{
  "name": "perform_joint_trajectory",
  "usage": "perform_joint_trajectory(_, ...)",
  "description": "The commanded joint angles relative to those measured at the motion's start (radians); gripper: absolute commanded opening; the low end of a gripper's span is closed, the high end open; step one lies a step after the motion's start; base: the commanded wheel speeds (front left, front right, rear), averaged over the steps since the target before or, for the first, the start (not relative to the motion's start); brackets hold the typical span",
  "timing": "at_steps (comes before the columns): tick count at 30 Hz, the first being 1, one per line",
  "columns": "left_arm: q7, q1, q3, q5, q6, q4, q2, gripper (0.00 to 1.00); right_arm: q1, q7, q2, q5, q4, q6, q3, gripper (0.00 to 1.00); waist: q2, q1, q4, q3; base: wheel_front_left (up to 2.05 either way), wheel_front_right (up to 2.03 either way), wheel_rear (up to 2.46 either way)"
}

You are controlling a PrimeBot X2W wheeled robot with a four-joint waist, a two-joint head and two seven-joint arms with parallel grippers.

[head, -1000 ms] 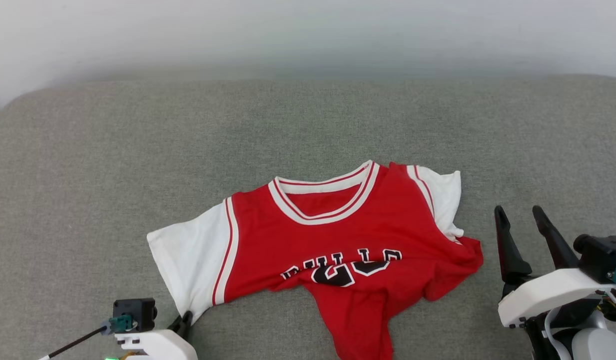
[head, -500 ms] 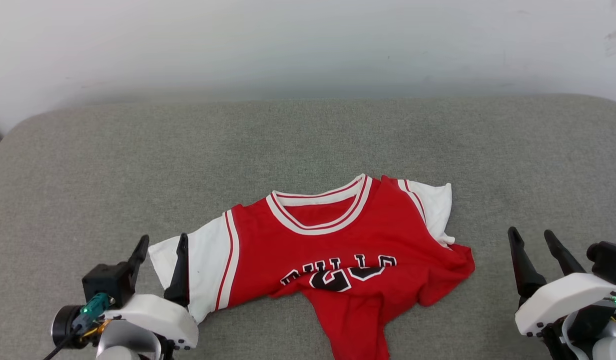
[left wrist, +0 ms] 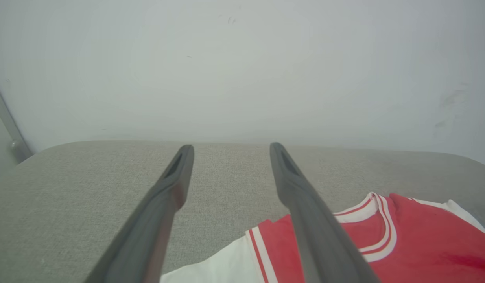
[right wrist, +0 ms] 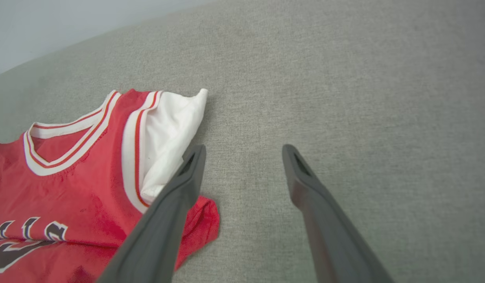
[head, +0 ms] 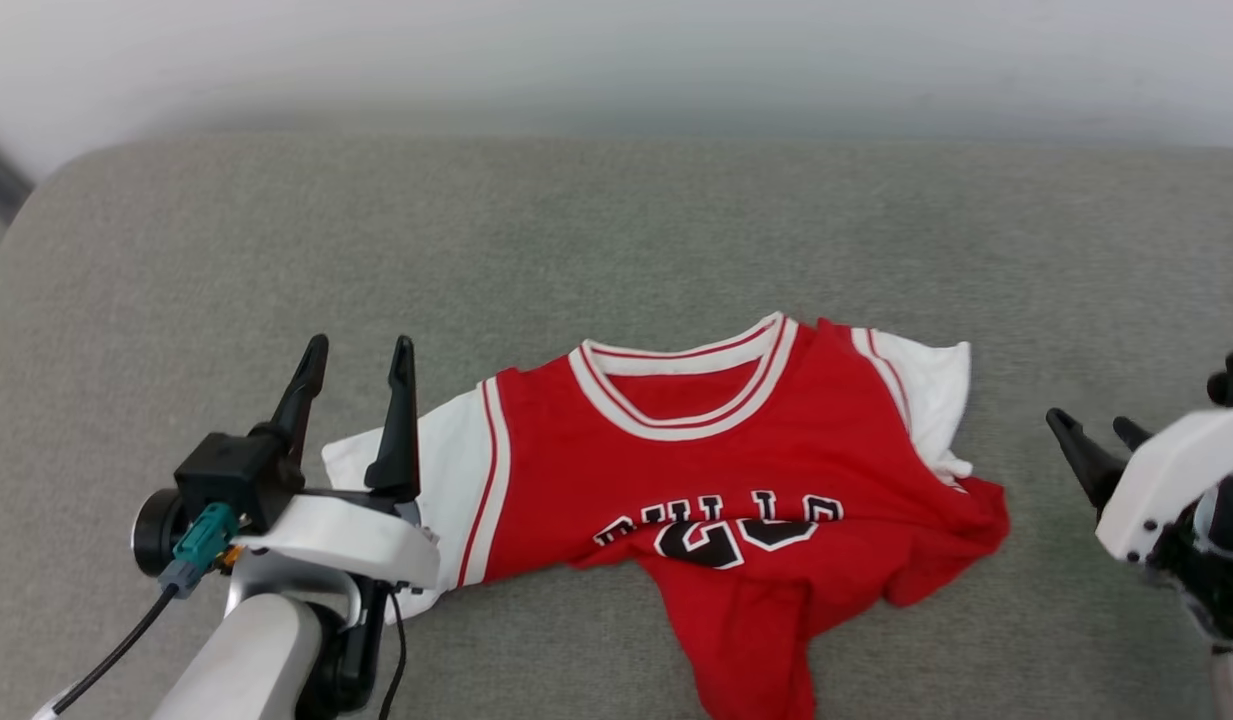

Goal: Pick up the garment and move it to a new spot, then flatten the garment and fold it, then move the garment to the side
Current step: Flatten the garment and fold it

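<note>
Garment (head: 746, 450), front up and rumpled, lies on the grey fabric surface (head: 616, 240). Left gripper (head: 361, 345) hovers at one white sleeve, jaws apart and empty; right gripper (head: 1088, 420) beside the other sleeve, jaws apart.

- The red jersey (head: 746, 450) lies rumpled on the grey cushion (head: 616, 230), its hem bunched.
- The left gripper (head: 360, 346), fingers spread, stands at the jersey's white sleeve.
- The right gripper (head: 1089, 420), fingers parted, sits near the jersey's opposite sleeve, not touching it.
</note>
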Motion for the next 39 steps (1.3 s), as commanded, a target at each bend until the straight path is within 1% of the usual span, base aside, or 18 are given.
perform_joint_trajectory(1, -0.007, -0.018, -0.002, 0.01, -0.004, -0.005, -0.009, 1.0, -0.039, 0.043, -0.015, 0.007, 0.014, 0.0, 0.01, 1.0, 0.0, 0.0001, 0.04, 0.042, 0.0, 0.0, 0.0)
perform_joint_trajectory(5, -0.017, -0.047, -0.01, 0.018, -0.015, 0.003, -0.045, 1.0, -0.122, 0.184, -0.052, 0.033, 0.056, 0.0, 0.036, 1.0, 0.0, 0.0001, 0.088, 0.087, 0.0, 0.0, 0.0)
perform_joint_trajectory(9, -0.021, -0.063, -0.007, 0.026, -0.028, 0.022, -0.077, 1.0, -0.194, 0.267, -0.07, 0.036, 0.104, 0.0, 0.076, 1.0, 0.0, 0.0001, 0.123, 0.122, 0.0, 0.0, 0.0)
perform_joint_trajectory(11, -0.024, -0.068, -0.003, 0.028, -0.038, 0.032, -0.087, 1.0, -0.227, 0.282, -0.081, 0.027, 0.131, 0.0, 0.092, 1.0, 0.0, 0.0001, 0.137, 0.138, 0.0, 0.0, 0.0)
perform_joint_trajectory(14, -0.026, -0.074, 0.007, 0.034, -0.052, 0.049, -0.105, 1.0, -0.258, 0.299, -0.078, 0.025, 0.189, 0.0, 0.11, 1.0, 0.0, 0.0001, 0.151, 0.153, 0.0, 0.0, 0.0)
perform_joint_trajectory(18, -0.027, -0.07, 0.032, 0.046, -0.072, 0.063, -0.123, 1.0, -0.249, 0.336, -0.064, 0.02, 0.289, -0.001, 0.131, 1.0, 0.0, 0.0001, 0.164, 0.16, 0.0, 0.0, 0.0)
perform_joint_trajectory(19, -0.027, -0.066, 0.04, 0.05, -0.076, 0.067, -0.126, 1.0, -0.241, 0.347, -0.054, 0.027, 0.31, -0.001, 0.134, 0.73, 0.0, 0.0001, 0.165, 0.16, 0.0, 0.0, 0.0)
perform_joint_trajectory(20, -0.027, -0.061, 0.047, 0.052, -0.08, 0.072, -0.128, 1.0, -0.237, 0.356, -0.044, 0.035, 0.326, -0.001, 0.137, 0.25, 0.0, 0.0001, 0.166, 0.16, 0.0, 0.0, 0.0)
perform_joint_trajectory(21, -0.027, -0.057, 0.054, 0.054, -0.086, 0.077, -0.13, 1.0, -0.235, 0.356, -0.041, 0.038, 0.336, 0.0, 0.143, 0.0, 0.0, 0.0001, 0.165, 0.159, 0.0, 0.0, 0.0)
perform_joint_trajectory(23, -0.026, -0.047, 0.064, 0.047, -0.097, 0.099, -0.128, 1.0, -0.237, 0.337, -0.043, 0.045, 0.335, 0.0, 0.157, 0.0, 0.0, 0.0001, 0.16, 0.153, 0.0, 0.0, 0.0)
perform_joint_trajectory(27, -0.018, -0.052, 0.09, 0.031, -0.113, 0.14, -0.098, 1.0, -0.271, 0.248, -0.082, 0.032, 0.282, 0.0, 0.172, 0.0, 0.0, 0.0001, 0.139, 0.128, 0.0, 0.0, 0.0)
perform_joint_trajectory(29, 0.017, -0.069, 0.099, 0.015, -0.134, 0.17, -0.069, 1.0, -0.285, 0.203, -0.097, 0.031, 0.254, 0.0, 0.177, 0.0, 0.0, 0.0001, 0.124, 0.111, 0.0, 0.0, 0.0)
perform_joint_trajectory(31, 0.074, -0.082, 0.102, -0.003, -0.153, 0.192, -0.037, 1.0, -0.282, 0.169, -0.103, 0.036, 0.234, 0.0, 0.184, 0.0, 0.0, 0.0001, 0.106, 0.092, 0.0, 0.0, 0.0)
perform_joint_trajectory(33, 0.158, -0.089, 0.103, -0.035, -0.182, 0.217, 0.001, 1.0, -0.267, 0.139, -0.104, 0.039, 0.211, 0.0, 0.192, 0.0, 0.0, 0.0001, 0.085, 0.073, 0.0, 0.0, 0.0)
perform_joint_trajectory(34, 0.315, -0.095, 0.094, -0.093, -0.239, 0.262, 0.062, 1.0, -0.243, 0.115, -0.1, 0.048, 0.176, 0.0, 0.206, 0.0, 0.0, 0.0001, 0.045, 0.052, 0.0, 0.0, 0.0)
perform_joint_trajectory(36, 0.421, -0.101, 0.085, -0.142, -0.288, 0.286, 0.094, 1.0, -0.225, 0.107, -0.095, 0.054, 0.153, 0.0, 0.214, 0.0, 0.0, 0.0001, 0.019, 0.047, 0.0, 0.0, 0.0)
perform_joint_trajectory(39, 0.557, -0.101, 0.079, -0.205, -0.325, 0.341, 0.14, 1.0, -0.188, 0.098, -0.085, 0.06, 0.122, 0.0, 0.224, 0.0, 0.0, 0.0001, -0.021, 0.047, 0.0, 0.0, 0.0)
